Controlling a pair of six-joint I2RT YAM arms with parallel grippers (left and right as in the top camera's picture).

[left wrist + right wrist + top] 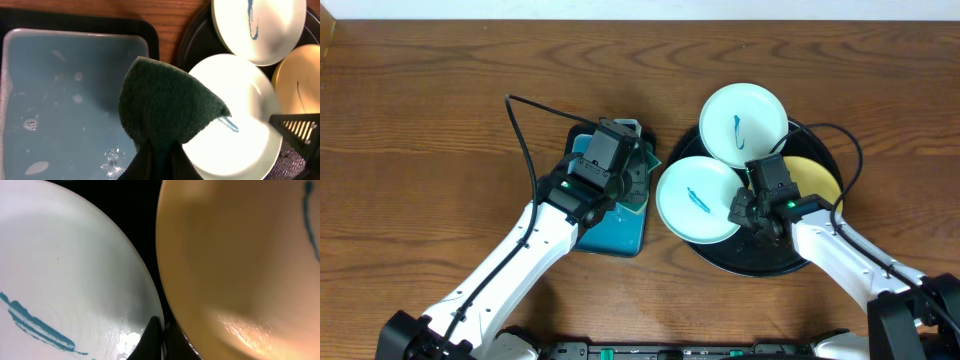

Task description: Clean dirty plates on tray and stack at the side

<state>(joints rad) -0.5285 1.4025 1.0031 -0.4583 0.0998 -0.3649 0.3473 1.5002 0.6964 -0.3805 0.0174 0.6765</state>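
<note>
Three plates lie on the round black tray [760,262]. One mint-white plate [743,123] with a blue mark sits at the back. A second mint-white plate [695,200] [65,265] with a blue scribble lies at the tray's left edge. My right gripper [748,207] [161,332] is shut on that plate's right rim. The pale yellow plate [815,178] [240,255] lies to the right, partly hidden by the right arm. Over the teal tray's right edge, my left gripper [632,178] [161,162] is shut on a dark green sponge [165,105].
The teal rectangular tray [615,232] [55,90] with a black rim holds water and stands left of the black tray. My right gripper's finger [299,129] shows in the left wrist view. Bare wooden table [420,130] lies to the left and back.
</note>
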